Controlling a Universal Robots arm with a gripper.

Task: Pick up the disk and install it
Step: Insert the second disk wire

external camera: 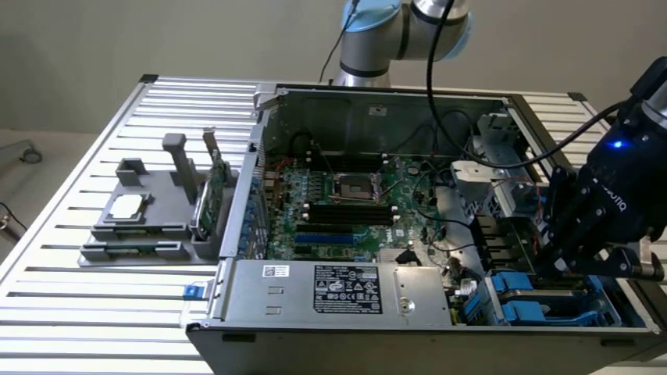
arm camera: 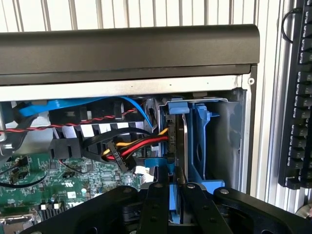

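The disk (arm camera: 179,141) stands on edge in its blue carrier, inside the blue drive bay (arm camera: 202,141) at the corner of the open computer case. SATA and red-yellow power cables (arm camera: 141,144) reach its end. My gripper (arm camera: 174,190) is above it, its two black fingers (arm camera: 158,204) pressed close on either side of the disk's upper edge. In the exterior view the gripper (external camera: 565,264) hangs low over the blue bays (external camera: 526,293) at the case's front, on the exterior view's right; the arm hides the disk there.
The case's motherboard (external camera: 354,211) and silver power supply (external camera: 333,289) lie to the exterior view's left of the bay. A grey fixture (external camera: 146,226) with a green card (external camera: 215,195) and a small chip stands outside the case. A black keyboard (arm camera: 297,97) lies beyond the case wall.
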